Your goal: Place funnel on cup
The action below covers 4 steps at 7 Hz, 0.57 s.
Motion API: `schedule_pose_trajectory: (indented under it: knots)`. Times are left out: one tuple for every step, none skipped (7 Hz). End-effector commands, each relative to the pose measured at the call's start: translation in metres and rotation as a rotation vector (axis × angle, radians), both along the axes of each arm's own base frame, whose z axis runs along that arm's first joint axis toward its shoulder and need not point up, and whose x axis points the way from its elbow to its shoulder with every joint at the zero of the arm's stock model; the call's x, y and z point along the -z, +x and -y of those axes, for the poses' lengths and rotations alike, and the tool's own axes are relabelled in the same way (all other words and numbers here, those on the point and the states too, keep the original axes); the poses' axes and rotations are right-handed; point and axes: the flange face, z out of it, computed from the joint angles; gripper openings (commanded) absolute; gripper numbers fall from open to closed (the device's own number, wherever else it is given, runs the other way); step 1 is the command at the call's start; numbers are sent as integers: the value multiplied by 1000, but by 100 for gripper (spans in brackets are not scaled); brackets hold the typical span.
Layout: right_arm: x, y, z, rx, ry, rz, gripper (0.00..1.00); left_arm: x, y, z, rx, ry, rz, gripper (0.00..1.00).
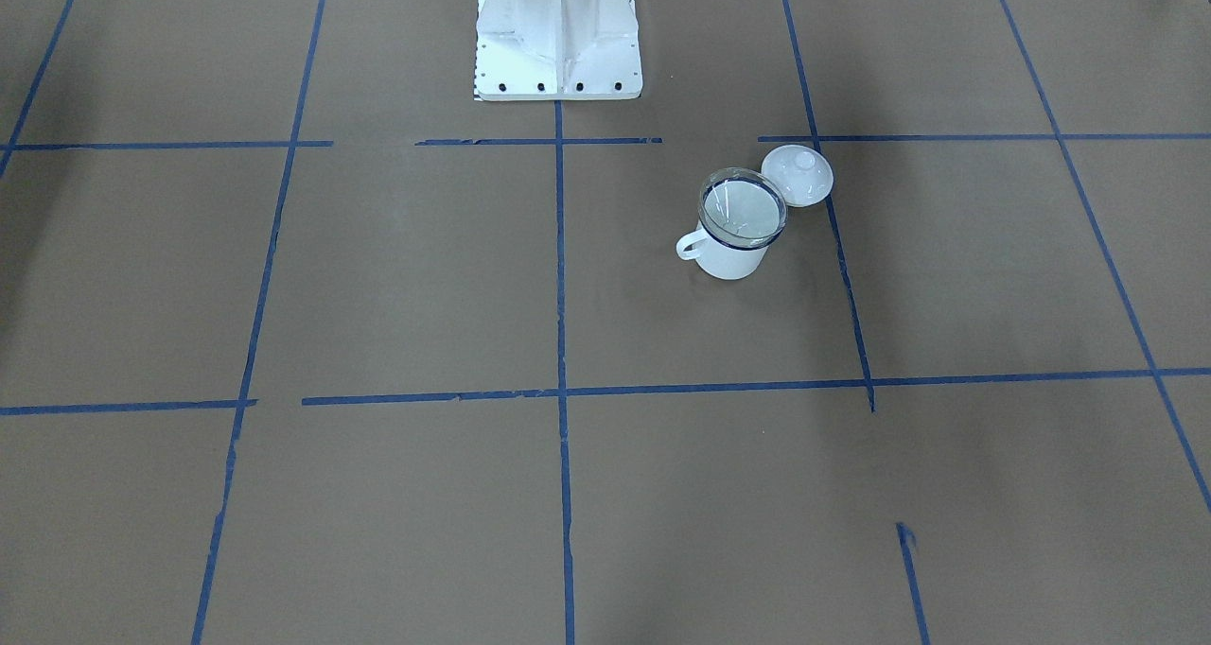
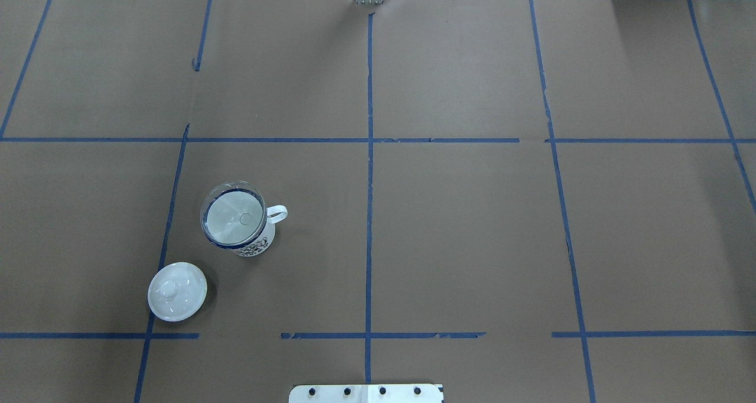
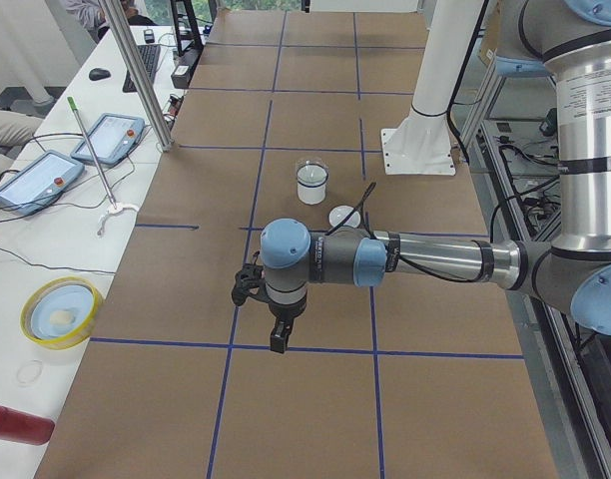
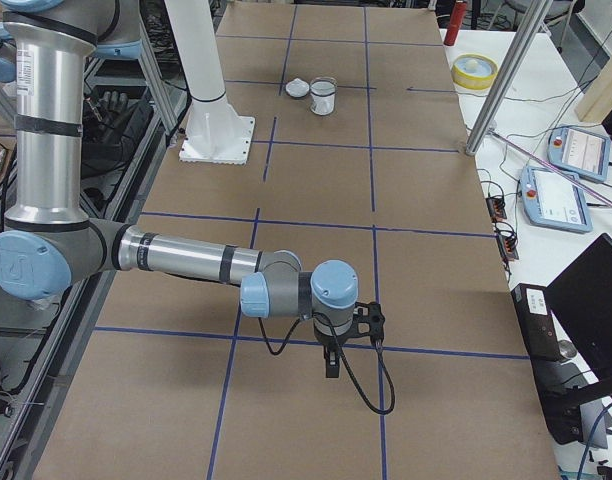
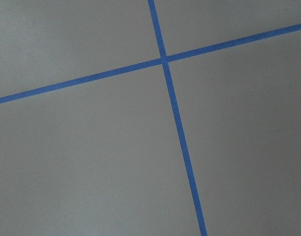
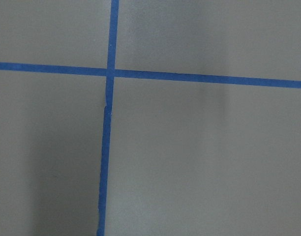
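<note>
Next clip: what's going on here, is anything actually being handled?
Nothing is being handled right now. The clear funnel already sits in the mouth of the white cup, on the robot's left side of the table. A white lid lies nearby, apart from the cup. The left gripper and right gripper hang over the table's opposite ends, far from the cup. Whether they are open or shut cannot be told.

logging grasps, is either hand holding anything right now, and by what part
Nothing is held. The funnel sits on the cup, the lid lies apart beside it, and the left hand and right hand hang far from them.
</note>
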Motion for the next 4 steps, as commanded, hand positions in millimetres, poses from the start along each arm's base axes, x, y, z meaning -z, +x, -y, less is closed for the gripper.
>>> schedule_pose_trajectory:
  knots:
    - [0,0,0,0,0,0,100,-4,0,-4,0,-9,1,100]
    - [0,0,0,0,0,0,100,-2,-1,-4,1,-5,1,100]
    - [0,0,0,0,0,0,100,-3,-1,-5,1,-6,1,100]
    - [0,0,0,0,0,0,100,-2,-1,-5,1,-6,1,100]
